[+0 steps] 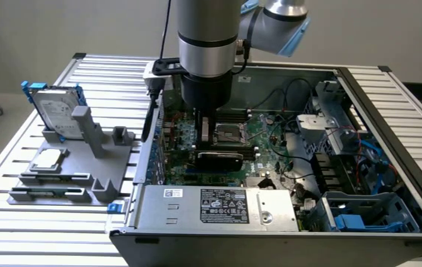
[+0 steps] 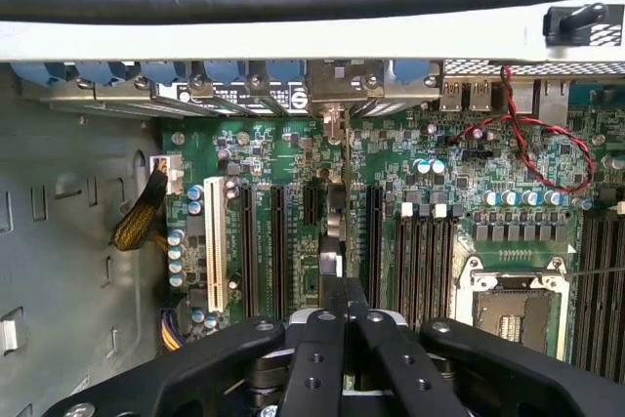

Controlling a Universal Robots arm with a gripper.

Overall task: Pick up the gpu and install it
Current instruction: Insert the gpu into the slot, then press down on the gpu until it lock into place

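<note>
The gpu (image 1: pixel 219 160) stands on its edge on the green motherboard (image 1: pixel 270 139) inside the open computer case, its black rounded cover facing the power supply. In the wrist view the gpu (image 2: pixel 332 231) appears edge-on as a thin card running from its silver bracket at the case's rear wall toward the fingers. My gripper (image 1: pixel 206 133) hangs straight above the card's top edge. Its black fingers (image 2: pixel 314 349) are shut, tips together, with nothing between them. My gripper (image 2: pixel 344 292) sits right over the card; whether it touches is unclear.
A grey fixture (image 1: pixel 77 167) outside the case at the exterior view's left holds a silver hard drive in a blue frame (image 1: pixel 55 111) and a square processor chip (image 1: pixel 48 159). The power supply (image 1: pixel 211 204) lies at the case's near side in the exterior view. The CPU socket (image 2: pixel 513 314) and a red wire (image 2: pixel 532 158) lie beside the slots.
</note>
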